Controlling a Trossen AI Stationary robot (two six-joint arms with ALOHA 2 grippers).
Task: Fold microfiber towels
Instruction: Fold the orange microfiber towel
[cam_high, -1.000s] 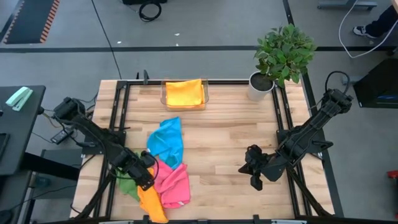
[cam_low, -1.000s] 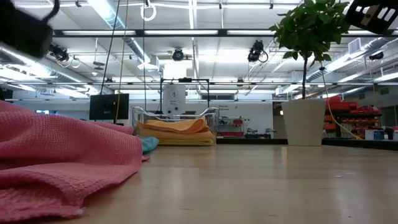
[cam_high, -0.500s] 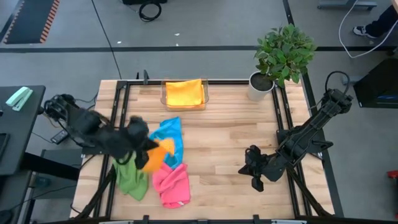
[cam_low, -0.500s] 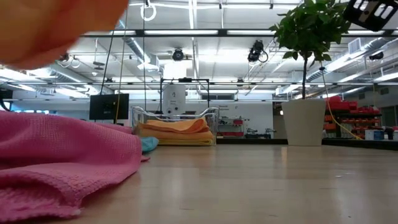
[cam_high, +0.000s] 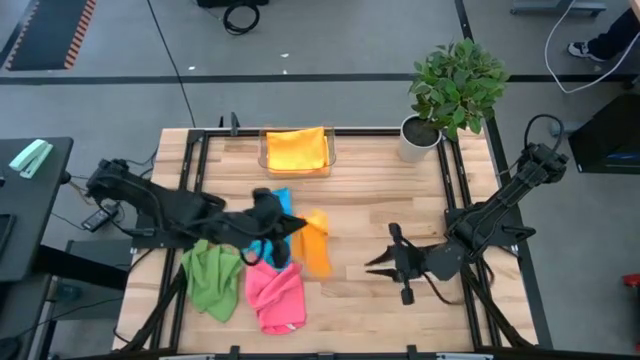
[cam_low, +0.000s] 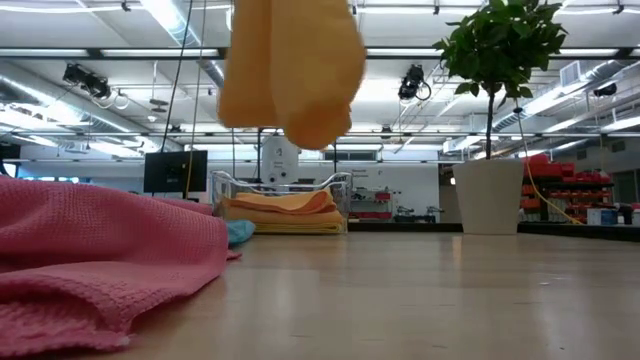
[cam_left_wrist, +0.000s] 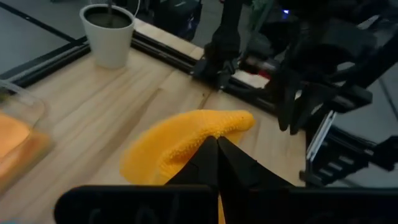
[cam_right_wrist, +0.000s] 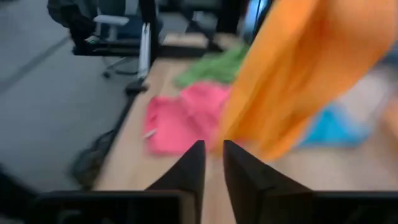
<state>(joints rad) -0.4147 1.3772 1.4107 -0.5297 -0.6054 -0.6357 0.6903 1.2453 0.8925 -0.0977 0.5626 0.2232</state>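
My left gripper (cam_high: 287, 229) is over the middle of the table, shut on an orange towel (cam_high: 316, 243). The towel hangs bunched high above the tabletop in the low view (cam_low: 290, 70). My right gripper (cam_high: 370, 262) is open and empty to the right of it, pointing toward it. A green towel (cam_high: 212, 280) and a pink towel (cam_high: 275, 298) lie crumpled near the front left. A blue towel (cam_high: 277, 203) lies behind them, partly under my left arm. A folded orange towel (cam_high: 296, 150) lies in the clear tray (cam_high: 331, 155). My left gripper pinches a bunched part of the orange towel (cam_left_wrist: 198, 138) between its two shut fingers; one layer or several, I cannot tell. The fingers come about level from the table's left. The towel hangs slack beyond and below them, clear of the table.
A potted plant (cam_high: 455, 85) stands at the far right corner. The clear tray stands at the middle of the far edge. Bare wood (cam_high: 370, 190) lies between the towels and my right arm. Black rails (cam_high: 192, 170) run along both sides of the table.
My left gripper has risen from the near left corner and swung toward the table's middle and right, carrying the orange towel. The towel has come off the pile and now hangs clear, which leaves the green towel uncovered. My right gripper has shifted a little toward the towel.
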